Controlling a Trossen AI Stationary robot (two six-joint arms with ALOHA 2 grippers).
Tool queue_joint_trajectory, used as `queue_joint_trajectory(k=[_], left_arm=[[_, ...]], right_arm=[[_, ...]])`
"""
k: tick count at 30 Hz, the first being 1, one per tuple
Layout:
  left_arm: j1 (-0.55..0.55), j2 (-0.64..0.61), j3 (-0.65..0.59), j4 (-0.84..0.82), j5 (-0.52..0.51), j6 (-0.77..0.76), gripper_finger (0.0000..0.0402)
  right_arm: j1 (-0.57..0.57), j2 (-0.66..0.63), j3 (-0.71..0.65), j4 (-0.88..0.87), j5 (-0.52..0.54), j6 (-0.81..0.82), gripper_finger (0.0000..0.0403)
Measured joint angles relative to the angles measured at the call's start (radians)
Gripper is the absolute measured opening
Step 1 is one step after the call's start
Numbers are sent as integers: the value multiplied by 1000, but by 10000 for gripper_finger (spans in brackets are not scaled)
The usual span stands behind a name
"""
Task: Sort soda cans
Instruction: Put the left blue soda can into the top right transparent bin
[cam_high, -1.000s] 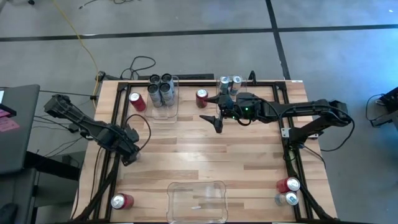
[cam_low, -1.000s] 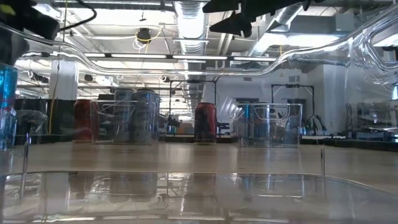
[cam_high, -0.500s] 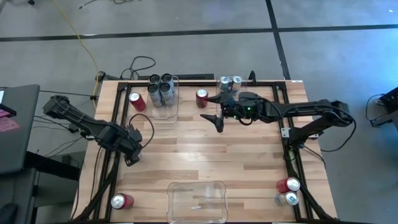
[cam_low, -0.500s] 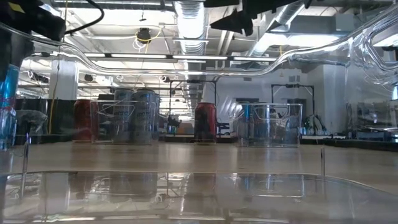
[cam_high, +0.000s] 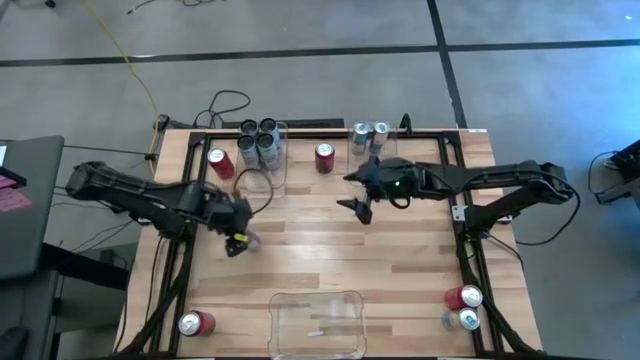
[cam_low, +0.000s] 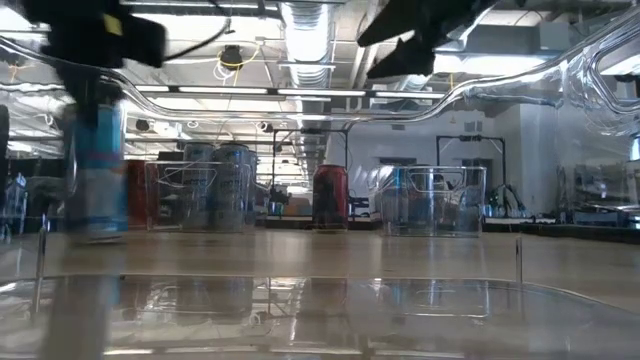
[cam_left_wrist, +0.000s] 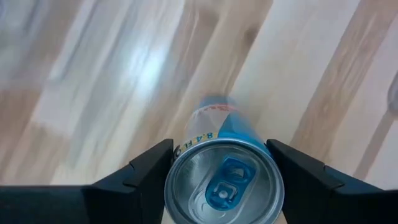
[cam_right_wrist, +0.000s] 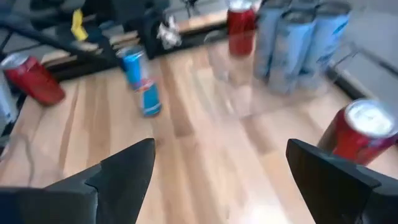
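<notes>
The left end effector (cam_left_wrist: 222, 163) was clamped on a silver-and-blue can (cam_left_wrist: 222, 174), one finger on each side of its body just below the silver top. In the high view this left end effector (cam_high: 236, 238) hung over the wooden bench (cam_high: 320, 250), on the near side of the clear bin (cam_high: 263, 160) that held four dark grey cans (cam_high: 259, 142). In the low view the held can (cam_low: 98, 170) stood upright, blurred, to the left of that bin (cam_low: 200, 196).

The right end effector (cam_high: 361, 193) was spread wide and empty, its fingers (cam_right_wrist: 121, 171) far apart, hovering above the bench to the right of the same bin. Through its wrist camera the held can (cam_right_wrist: 140, 81) showed well beyond it, with a red can (cam_right_wrist: 360, 134) close by.

A red can (cam_high: 324, 157) stood just right of the bin of grey cans, another red can (cam_high: 220, 163) just left of it. Farther right, at the back edge, two silver-and-blue cans (cam_high: 369, 134) stood together. An empty clear bin (cam_high: 316, 322) sat at the front edge, a red can upright to its left. At the front right corner stood another red can (cam_high: 462, 297) and a silver-and-blue one (cam_high: 461, 319).
</notes>
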Motion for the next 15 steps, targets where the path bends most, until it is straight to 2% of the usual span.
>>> queue_joint_trajectory(k=[7, 15], left_arm=[[113, 212, 155, 52, 16, 215, 230], [149, 460, 408, 57, 10, 431, 232]], right_arm=[[86, 1, 0, -40, 35, 55, 379], [164, 1, 0, -141, 95, 73, 379]])
